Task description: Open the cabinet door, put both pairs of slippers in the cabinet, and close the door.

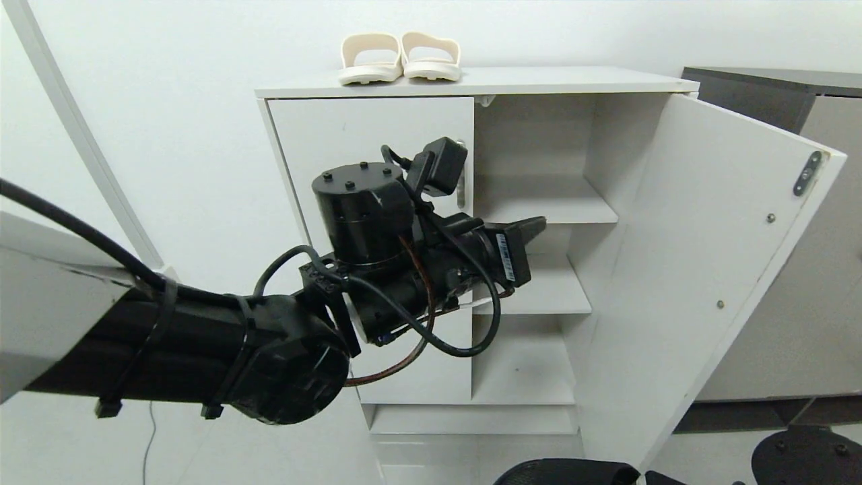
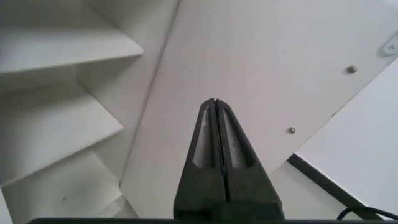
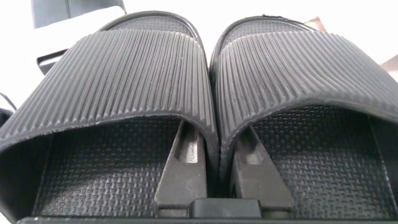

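Black slippers: side by side in the right gripper, one finger under each strap, pinching the touching inner walls.
Handling: probably light, rubbery and bendy; the ribbed straps should give good grip.
Cream slippers: on top of the cabinet.
Left gripper: fingers pressed together, empty, in front of the open door.

The black slippers around the right gripper have straps ribbed in fine straight lines and footbeds stamped with a small diamond grid. Its fingers are matt black too. Ahead of the black left gripper, the cabinet, shelves and open door are plain white, the door dotted with silver screws. High above that gripper sit cream slippers, unpatterned.
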Tool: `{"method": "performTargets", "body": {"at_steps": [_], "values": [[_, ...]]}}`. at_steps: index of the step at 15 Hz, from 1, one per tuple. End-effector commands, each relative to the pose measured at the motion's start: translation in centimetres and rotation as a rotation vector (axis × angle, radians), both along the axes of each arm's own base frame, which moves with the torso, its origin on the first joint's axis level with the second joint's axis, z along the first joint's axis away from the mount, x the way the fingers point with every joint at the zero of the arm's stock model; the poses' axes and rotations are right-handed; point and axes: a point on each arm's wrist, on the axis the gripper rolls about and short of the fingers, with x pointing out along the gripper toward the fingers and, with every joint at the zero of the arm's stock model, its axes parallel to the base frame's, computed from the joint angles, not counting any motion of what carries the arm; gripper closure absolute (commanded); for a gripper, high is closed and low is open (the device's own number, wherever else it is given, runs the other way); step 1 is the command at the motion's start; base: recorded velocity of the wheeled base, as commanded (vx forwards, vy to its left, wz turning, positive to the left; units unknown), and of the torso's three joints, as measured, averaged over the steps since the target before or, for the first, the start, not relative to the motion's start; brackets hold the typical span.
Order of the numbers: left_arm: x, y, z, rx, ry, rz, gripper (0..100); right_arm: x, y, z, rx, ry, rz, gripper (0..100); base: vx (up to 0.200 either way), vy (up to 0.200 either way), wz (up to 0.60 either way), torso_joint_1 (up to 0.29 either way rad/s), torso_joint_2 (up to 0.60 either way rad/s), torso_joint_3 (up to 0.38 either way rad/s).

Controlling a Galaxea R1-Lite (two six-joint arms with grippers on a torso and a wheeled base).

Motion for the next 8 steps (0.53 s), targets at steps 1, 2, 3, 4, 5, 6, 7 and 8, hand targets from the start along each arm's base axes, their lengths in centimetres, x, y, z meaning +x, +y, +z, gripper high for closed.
{"method": "performTargets", "body": {"at_steps": [1,2,3,4,5,6,7,8], "values": [[-0.2,1.7,-0.1,-0.008,-0.010,0.033,100,0.6,0.2,0.1,0.002,0.000,-0.020,100,0.000,0.000,0.00,0.000,0.00,0.000],[-0.7,3.0,-0.3,-0.006,-0.008,0.054,100,1.3,0.3,0.0,-0.001,0.002,-0.048,100,0.000,0.000,0.00,0.000,0.00,0.000],[-1.3,4.6,-0.3,-0.006,-0.007,0.089,100,2.3,0.5,0.1,0.006,0.003,-0.086,100,0.000,0.000,0.00,0.000,0.00,0.000],[-1.7,6.5,0.0,-0.009,-0.007,0.141,100,3.6,0.6,0.3,0.026,0.013,-0.154,100,0.000,0.000,0.00,0.000,0.00,0.000],[-2.2,8.1,0.4,-0.015,-0.007,0.208,100,4.6,0.8,0.6,0.056,0.029,-0.227,100,0.000,0.000,0.00,0.000,0.00,0.000],[-2.8,10.0,0.7,-0.026,-0.008,0.302,100,5.6,1.4,1.0,0.082,0.041,-0.320,100,0.000,0.000,0.00,0.000,0.00,0.000],[-3.6,12.2,1.0,-0.034,-0.013,0.401,100,6.6,2.1,1.4,0.098,0.023,-0.417,100,0.000,0.000,0.00,0.000,0.00,0.000],[-4.4,14.2,1.1,-0.022,-0.026,0.475,100,7.5,2.7,1.9,0.109,-0.009,-0.502,100,0.000,0.000,0.00,0.000,0.00,0.000]]}}
